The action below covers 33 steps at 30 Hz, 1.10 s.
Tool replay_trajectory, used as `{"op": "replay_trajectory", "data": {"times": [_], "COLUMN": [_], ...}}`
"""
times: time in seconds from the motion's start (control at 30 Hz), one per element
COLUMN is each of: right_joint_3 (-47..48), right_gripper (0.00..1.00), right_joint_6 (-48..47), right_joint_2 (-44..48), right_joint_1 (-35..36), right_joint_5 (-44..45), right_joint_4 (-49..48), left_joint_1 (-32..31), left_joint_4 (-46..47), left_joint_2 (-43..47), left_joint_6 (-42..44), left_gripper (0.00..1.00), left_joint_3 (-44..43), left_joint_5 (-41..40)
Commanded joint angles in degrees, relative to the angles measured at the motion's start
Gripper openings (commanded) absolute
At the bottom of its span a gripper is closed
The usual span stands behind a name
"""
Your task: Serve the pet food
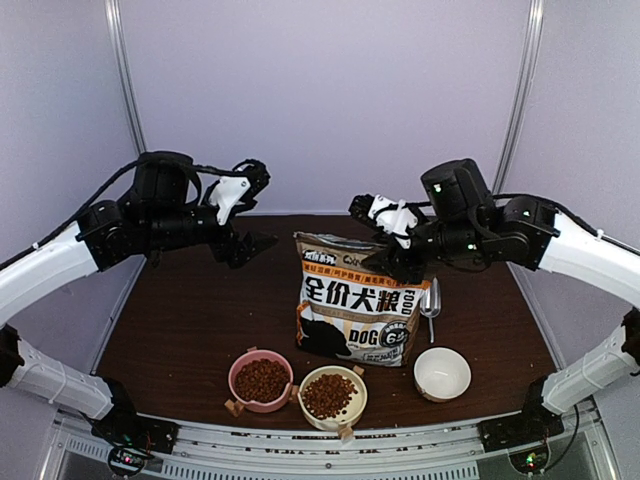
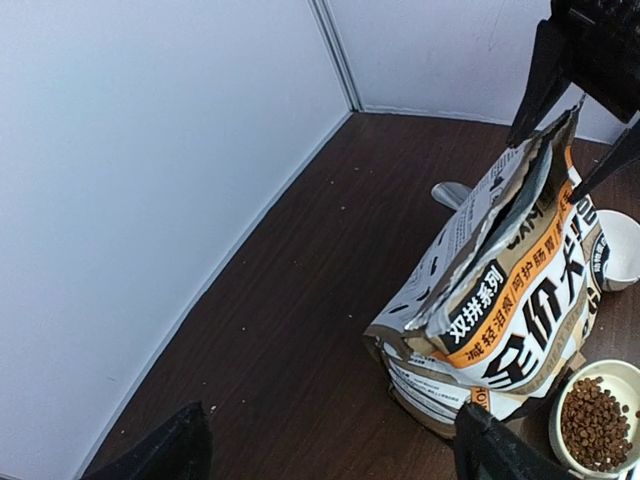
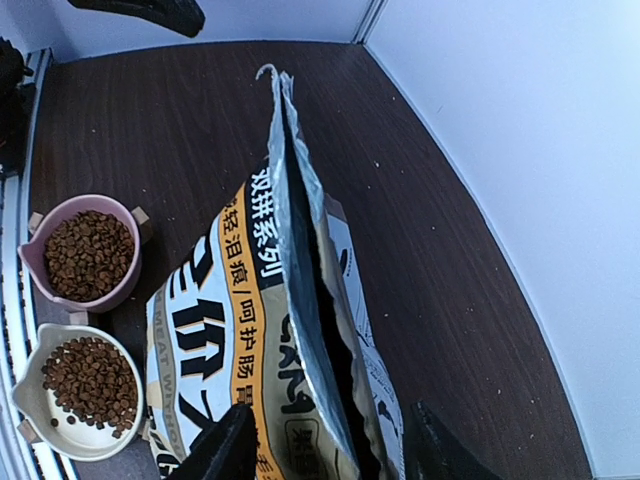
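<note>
Hovering open-jawed: right gripper straddling the bag top, left gripper apart.

Bright, even light — soft shadows, mostly sharp focus.

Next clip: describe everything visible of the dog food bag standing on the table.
The bag is kraft-brown, paper-like, with a white front panel, an orange band, bold black characters, "DOG" and a dog silhouette. Its top is open, showing a silvery lining; its sides are creased. It stands upright on the dark table, behind the pink bowl and cream bowl. The right end effector straddles its top edge, fingers apart; contact cannot be told. A metal scoop lies close at its right.
</note>
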<state>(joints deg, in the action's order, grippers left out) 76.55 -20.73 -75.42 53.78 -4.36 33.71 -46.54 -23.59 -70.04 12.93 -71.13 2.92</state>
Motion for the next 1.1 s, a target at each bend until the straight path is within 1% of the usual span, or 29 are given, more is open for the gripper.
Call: {"op": "replay_trajectory", "data": {"times": [0.0, 0.2, 0.3, 0.5, 0.63, 0.77, 0.87, 0.93, 0.97, 1.07], "right_joint_3": [3.83, 5.64, 6.09, 6.38, 5.85, 5.64, 5.33, 4.77, 4.37, 2.96], "right_gripper": [0.5, 0.41, 0.29, 0.01, 0.0, 0.0, 0.0, 0.0, 0.0, 0.0], "right_joint_6": [-3.91, -7.13, -8.3, -9.35, -9.13, -8.18, -7.41, -6.81, -6.52, -5.15], "right_joint_2": [-3.16, -6.3, -7.46, -8.05, -7.22, -6.7, -6.14, -5.49, -5.21, -4.46], "right_joint_1": [1.63, 3.07, 3.49, 4.05, 4.16, 4.15, 4.17, 4.14, 4.15, 4.32], "right_joint_5": [7.76, 12.61, 14.41, 16.73, 16.23, 14.67, 13.58, 13.42, 13.29, 11.88], "right_joint_4": [0.43, -0.2, -0.32, -0.45, -1.18, -1.19, -1.42, -2.08, -2.38, -3.13], "left_joint_1": [0.05, 0.02, 0.05, 0.04, 0.02, 0.05, -0.18, -0.13, -0.17, -0.28], "left_joint_4": [3.05, 3.35, 3.55, 4.52, 6.12, 8.87, 11.43, 12.44, 13.53, 19.32], "left_joint_2": [1.37, 3.0, 3.39, 3.93, 3.32, 1.57, -1.58, -4.17, -5.17, -6.28], "left_joint_6": [-1.47, -1.5, -1.61, -1.67, -1.78, 0.04, 0.83, -1.09, -3.5, -8.67], "left_gripper": [0.86, 0.86, 0.86, 0.87, 0.87, 0.86, 0.81, 0.76, 0.75, 0.75], "left_joint_3": [1.8, 3.88, 4.78, 5.88, 6.44, 6.38, 5.24, 3.47, 2.9, 4.32], "left_joint_5": [1.11, -0.35, -0.87, -0.79, 0.53, 4.45, 7.02, 10.14, 12.17, 17.12]}}
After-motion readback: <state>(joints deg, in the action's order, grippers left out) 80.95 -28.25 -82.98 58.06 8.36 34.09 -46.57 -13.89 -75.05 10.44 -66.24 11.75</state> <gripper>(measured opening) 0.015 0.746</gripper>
